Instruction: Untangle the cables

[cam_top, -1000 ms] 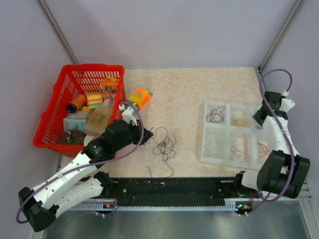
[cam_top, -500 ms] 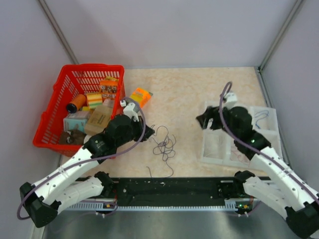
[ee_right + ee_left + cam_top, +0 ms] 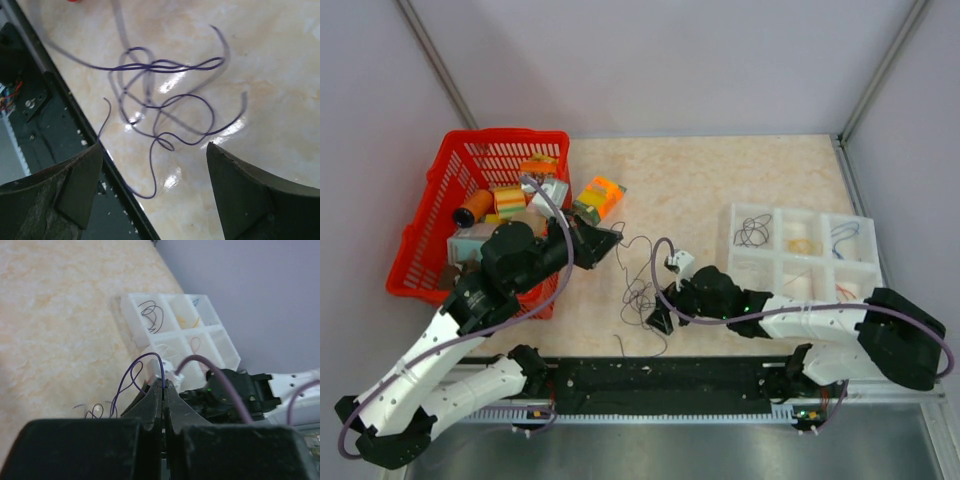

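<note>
A tangle of thin purple cable (image 3: 645, 290) lies on the table's middle, near the front edge. My left gripper (image 3: 613, 242) is shut on one strand of it; in the left wrist view the purple cable (image 3: 136, 371) rises in a loop to my closed fingertips (image 3: 163, 385). My right gripper (image 3: 656, 318) is open and hovers low over the tangle's near side. In the right wrist view the purple loops (image 3: 167, 107) lie just beyond my spread gripper (image 3: 155, 157). Black (image 3: 752, 232), yellow (image 3: 804, 245) and blue (image 3: 842, 235) cables lie in separate compartments of a white tray (image 3: 777, 211).
A red basket (image 3: 420, 235) full of boxes and cans stands at the left. An orange box (image 3: 601, 196) lies beside it, just behind my left gripper. A black rail (image 3: 670, 375) runs along the table's front edge, close under my right gripper.
My right arm has swung from the tray at the right to the tangle in the middle. My left gripper has risen straight up, holding a purple strand.
</note>
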